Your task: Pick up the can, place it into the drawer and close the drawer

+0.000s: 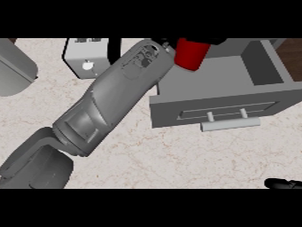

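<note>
Much of the left hand [165, 47] is hidden. The long grey left forearm [114, 99], running from 7 o'clock up towards 12, covers its palm, and the upper edge cuts off the rest. What shows is black fingers on either side of the red cylindrical can [191, 55], curled against its upper end and holding it between them. The can's top is cut off as well. Its lower part hangs tilted at 12 o'clock, over the back left corner of the open grey box-shaped drawer [271, 73]; whether it touches the drawer's floor I cannot tell. The drawer stands pulled out at 2 o'clock, with a pale bar handle [228, 124] on its front panel. Of the right hand [289, 183] only black parts show at 3 and 4 o'clock, cut by the edge, and how it is set I cannot tell. On the pale marbled stone counter [179, 155], a white boxy appliance [84, 60] sits at 11 o'clock, partly behind the forearm. A grey rounded object [3, 66] at 10 o'clock is cut by the left edge.
</note>
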